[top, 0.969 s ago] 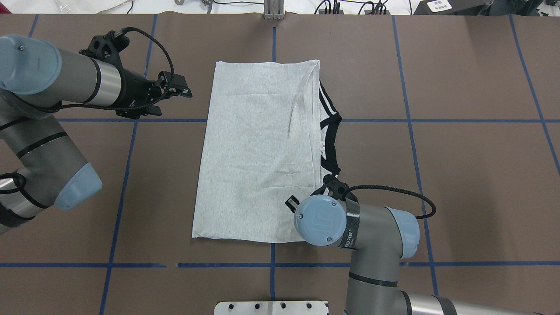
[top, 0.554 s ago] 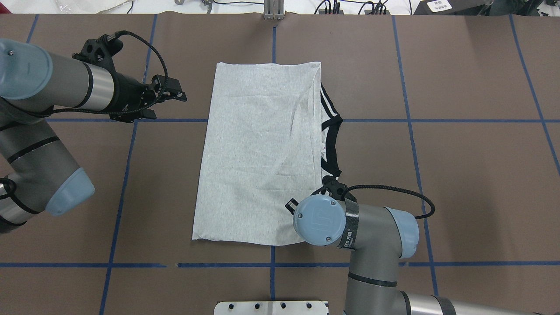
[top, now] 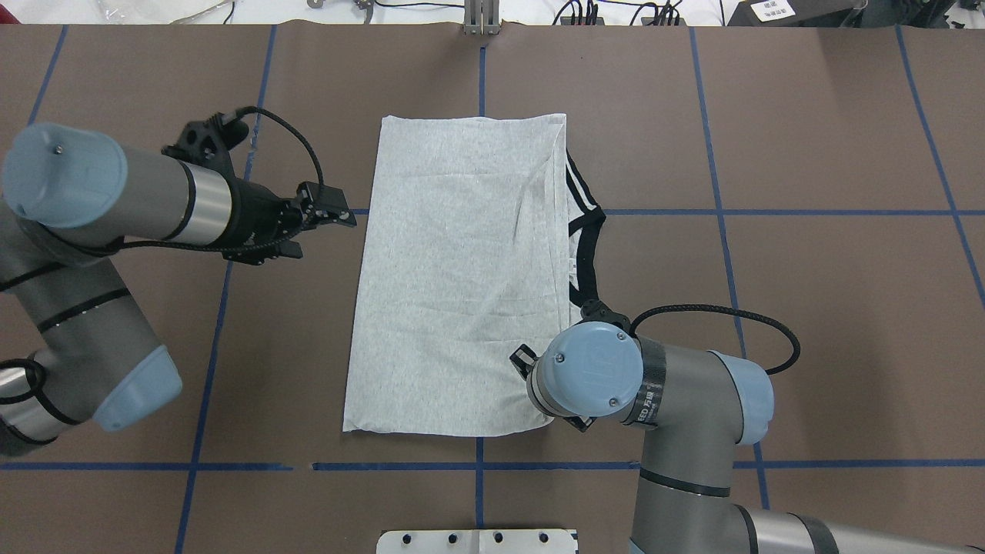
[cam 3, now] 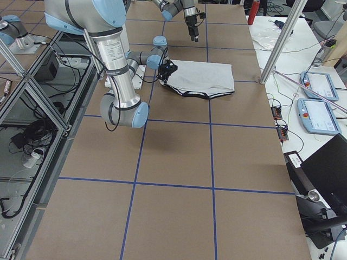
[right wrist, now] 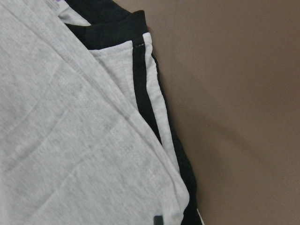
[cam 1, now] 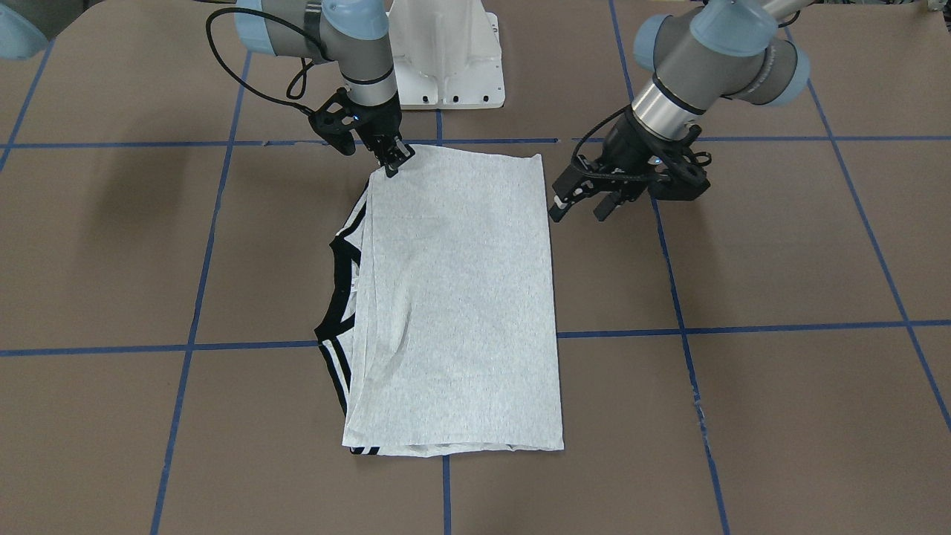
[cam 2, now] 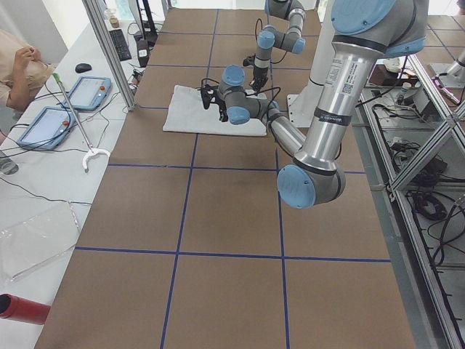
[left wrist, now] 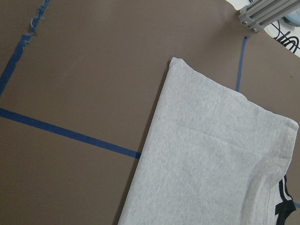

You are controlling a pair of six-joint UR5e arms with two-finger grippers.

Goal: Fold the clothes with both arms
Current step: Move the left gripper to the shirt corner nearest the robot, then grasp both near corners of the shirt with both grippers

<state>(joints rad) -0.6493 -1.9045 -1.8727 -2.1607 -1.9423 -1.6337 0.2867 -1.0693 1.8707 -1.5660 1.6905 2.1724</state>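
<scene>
The grey T-shirt [top: 454,269] lies folded in a long rectangle in the middle of the table, print hidden. Its black collar [top: 589,246] and striped shoulder stick out on its right side, shown close up in the right wrist view [right wrist: 140,70]. My right gripper [cam 1: 391,165] is shut on the shirt's corner nearest the robot; in the overhead view it is hidden under its own wrist [top: 589,369]. My left gripper [top: 345,215] is open and empty, just off the shirt's left edge, which fills the left wrist view [left wrist: 211,154]. It also shows in the front view [cam 1: 579,210].
The brown table top is marked with blue tape lines [top: 208,323]. The white pedestal base [cam 1: 446,52] stands at the robot's side. A metal bracket [top: 481,19] sits at the far edge. Control tablets [cam 2: 87,91] lie on a side bench.
My left gripper has moved toward the robot and right, closer to the shirt's left edge. My right arm has risen slightly, and the shirt has slid a little.
</scene>
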